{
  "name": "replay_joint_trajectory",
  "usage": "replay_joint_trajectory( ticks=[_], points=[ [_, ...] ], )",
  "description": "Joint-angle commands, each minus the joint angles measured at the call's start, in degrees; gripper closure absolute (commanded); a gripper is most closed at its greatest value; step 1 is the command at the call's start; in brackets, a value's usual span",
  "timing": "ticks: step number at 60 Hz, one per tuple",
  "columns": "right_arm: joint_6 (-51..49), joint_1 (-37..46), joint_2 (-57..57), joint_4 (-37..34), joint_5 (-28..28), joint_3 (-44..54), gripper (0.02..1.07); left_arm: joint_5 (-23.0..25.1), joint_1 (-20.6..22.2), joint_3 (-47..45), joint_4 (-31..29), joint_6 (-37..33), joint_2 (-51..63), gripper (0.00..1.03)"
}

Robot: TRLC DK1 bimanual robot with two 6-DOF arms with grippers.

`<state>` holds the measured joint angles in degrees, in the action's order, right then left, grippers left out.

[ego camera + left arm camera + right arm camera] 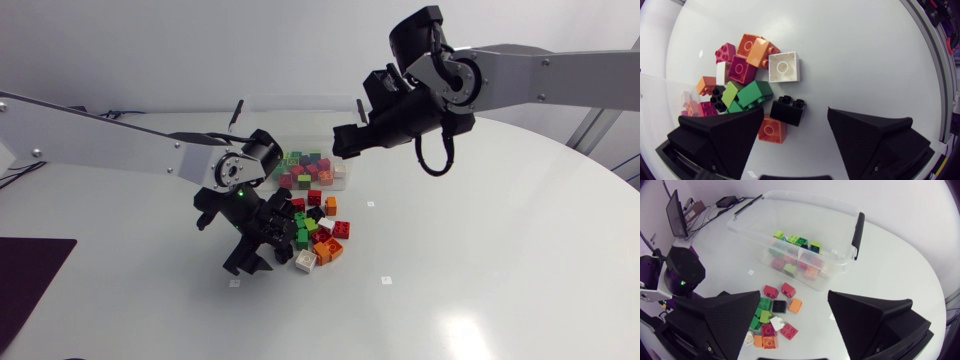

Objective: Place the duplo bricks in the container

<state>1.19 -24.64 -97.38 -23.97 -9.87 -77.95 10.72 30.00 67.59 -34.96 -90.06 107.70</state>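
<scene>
Head view, left tool (262, 248): low at the near-left edge of the brick pile (320, 232) on the bench (480, 270), fingers spread, apparently to straddle a single brick.
Head view, right tool (345, 140): high near the right end of the container (300, 103), fingers apart and empty. It is on the move, not parked there.
Head view, container: a clear tub just behind the brick pile and partly filled, so the task looks about half done.
Left wrist view, black brick (787, 111): between the released fingers and nearer one of them. Neither is seen to touch it, so nothing is grasped.
Left wrist view, orange brick (772, 131): touching the black brick and hard by the same finger, so closing could nudge it.
Right wrist view, stored bricks (795, 262): heaped at one end of the open container, ahead of the spread fingers.
Right wrist view, brick pile: on the bench just before the container, between it and the right tool.
</scene>
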Motion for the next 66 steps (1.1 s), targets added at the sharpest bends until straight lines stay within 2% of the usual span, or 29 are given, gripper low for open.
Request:
replay_joint_trajectory(
  ticks=[1, 14, 18, 23, 32, 37, 44, 52, 54, 66],
  points=[
    [-0.84, 0.03, 2.81, 1.03, -0.06, 3.25, 0.1, -0.88, 0.94, 2.46, -1.34, -2.4, 2.16, 0.16],
    [-1.1, -1.11, 6.42, 1.82, -0.06, 8.87, 0.1, -2.81, 1.29, 5.01, -2.83, -3.28, 5.15, 0.21],
    [-0.93, -1.9, 7.38, 2.17, 0.11, 10.8, 0.1, -2.99, 1.38, 5.71, -3.54, -3.28, 5.94, 0.28],
    [-0.66, -3.04, 8.35, 2.7, 0.73, 13.18, 0.1, -2.99, 1.47, 5.71, -3.71, -3.54, 6.21, 0.45],
    [-0.66, -5.06, 9.49, 3.58, 1.26, 16.87, 0.1, -2.9, 1.55, 5.09, -4.15, -3.54, 6.12, 0.53],
    [-0.75, -5.77, 10.02, 4.01, 1.26, 18.54, 0.1, -2.9, 1.55, 4.48, -4.33, -3.81, 6.12, 0.54],
    [-0.75, -7.35, 10.11, 3.75, 2.31, 20.21, 0.1, -2.9, 1.47, 3.69, -4.85, -3.54, 5.68, 0.62],
    [-0.22, -9.81, 10.02, 3.58, 4.42, 21.61, 0.1, -2.02, 1.29, 2.02, -4.77, -2.84, 4.45, 0.63],
    [-0.14, -10.34, 9.84, 3.49, 5.21, 21.88, 0.11, -1.58, 1.11, 1.31, -4.77, -2.58, 3.83, 0.67],
    [0.65, -8.84, 5.36, 3.4, 7.76, 21.97, 0.13, -0.44, -0.64, -1.94, -4.77, -1.7, -0.03, 0.7]
  ],
)
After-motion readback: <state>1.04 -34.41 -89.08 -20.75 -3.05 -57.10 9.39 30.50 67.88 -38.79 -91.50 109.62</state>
